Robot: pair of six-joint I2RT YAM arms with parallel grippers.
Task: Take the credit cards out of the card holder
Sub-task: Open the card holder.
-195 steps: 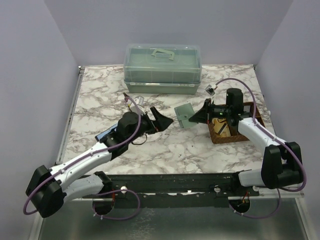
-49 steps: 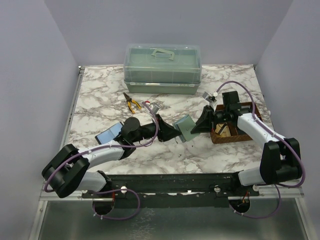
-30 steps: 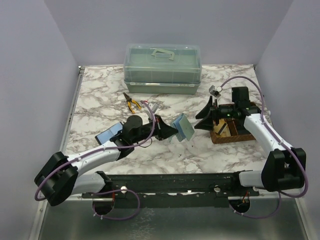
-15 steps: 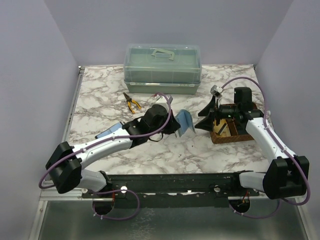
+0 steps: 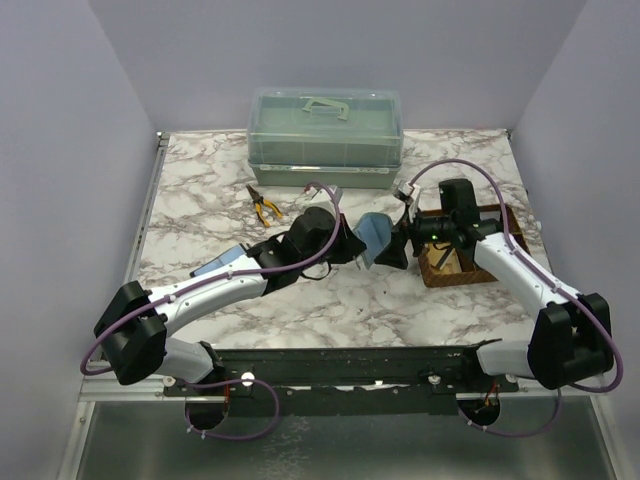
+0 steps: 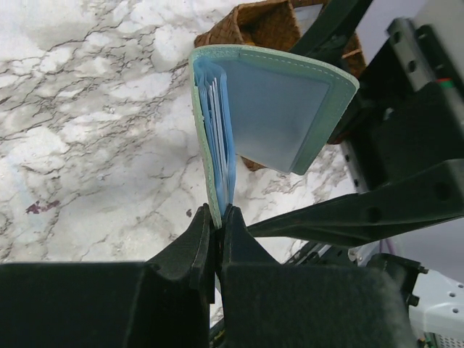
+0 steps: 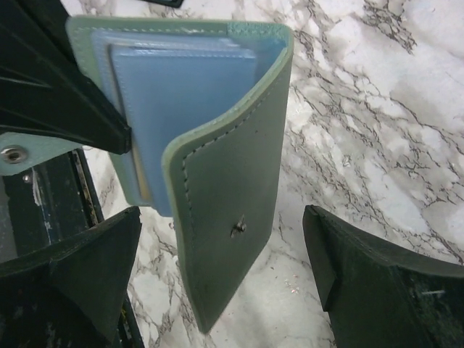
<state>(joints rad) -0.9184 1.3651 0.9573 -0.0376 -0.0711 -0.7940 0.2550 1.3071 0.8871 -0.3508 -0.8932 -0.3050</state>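
Left claw (image 6: 215, 217) pinched tight on one edge of card holder (image 6: 275, 109). Holder half open, held off tabletop (image 6: 87, 130) near brown basket (image 6: 254, 22). Right claw (image 7: 221, 239) spread wide, fingers flanking holder's green flap, not touching.

Credit cards (image 6: 217, 138): thin stacked edges and plain light-blue faces show inside the card holder (image 6: 275, 109); their number cannot be told. Right claw (image 7: 221, 217): both fingers cut off by the lower edge. Basket (image 5: 437, 273): largely hidden behind the right arm (image 5: 510, 265).

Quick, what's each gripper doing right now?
Left gripper: shut on the card holder.
Right gripper: open, fingers either side of the card holder's flap, gripping nothing.
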